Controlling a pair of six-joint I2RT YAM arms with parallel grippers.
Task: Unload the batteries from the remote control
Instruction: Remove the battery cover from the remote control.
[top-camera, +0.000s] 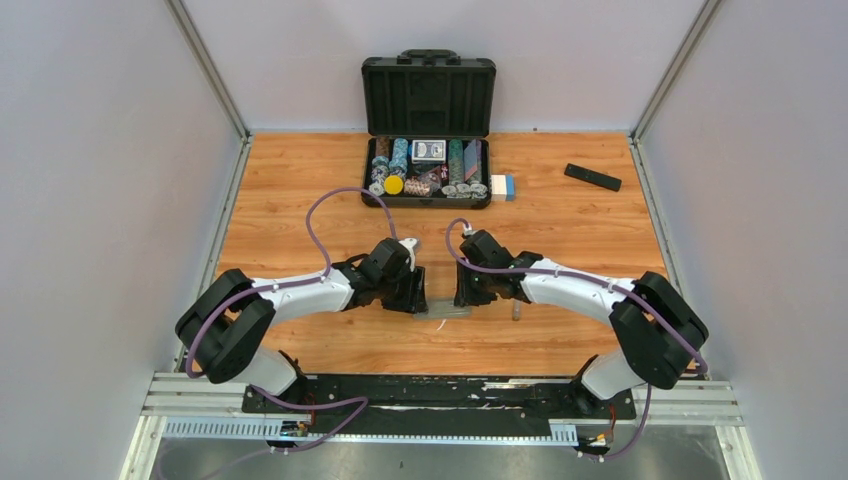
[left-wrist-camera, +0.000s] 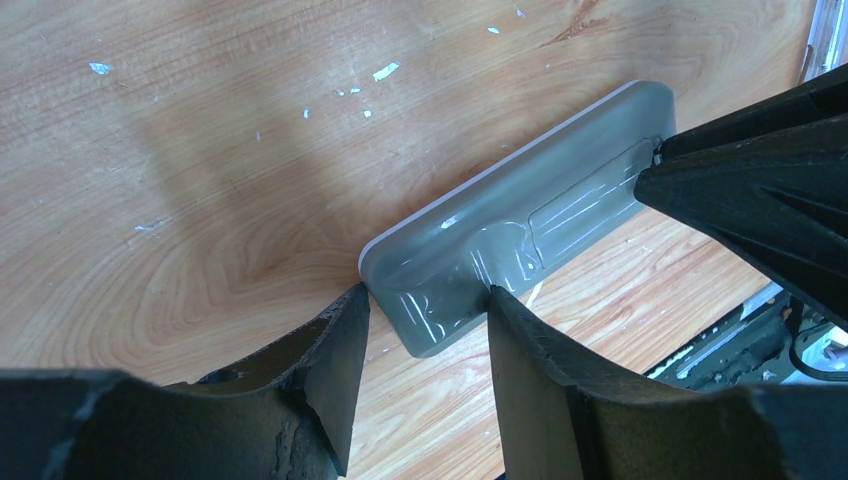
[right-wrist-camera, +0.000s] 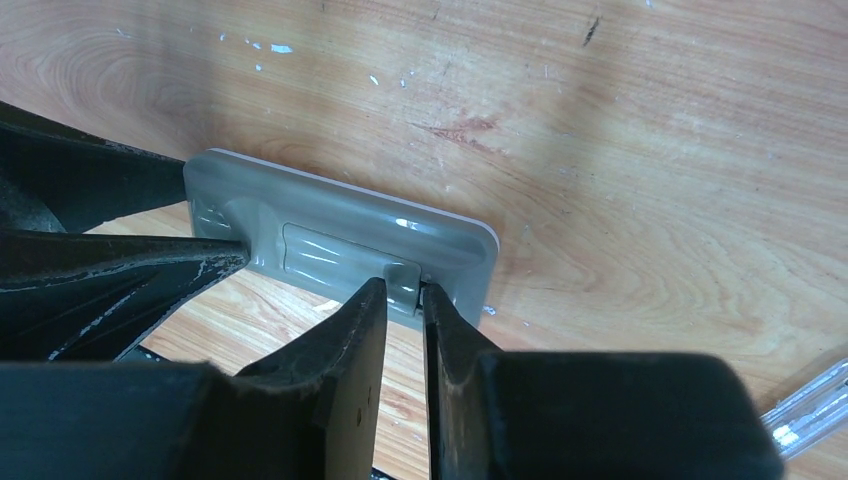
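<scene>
A grey remote control (top-camera: 440, 313) lies face down on the wooden table between my two grippers. My left gripper (left-wrist-camera: 428, 295) is half open across the width of one end of the remote control (left-wrist-camera: 520, 225), a finger on each side. At the other end of the remote control (right-wrist-camera: 340, 235), my right gripper (right-wrist-camera: 403, 285) pinches the small raised tab of the battery cover (right-wrist-camera: 330, 255). The cover sits flat in its place. The batteries are hidden. In the top view the left gripper (top-camera: 415, 295) and right gripper (top-camera: 468, 290) face each other.
An open black case (top-camera: 428, 100) of poker chips and cards stands at the back centre, with a small white and blue box (top-camera: 503, 187) beside it. A black remote (top-camera: 592, 177) lies at the back right. A slim clear piece (right-wrist-camera: 810, 408) lies just right of my right gripper.
</scene>
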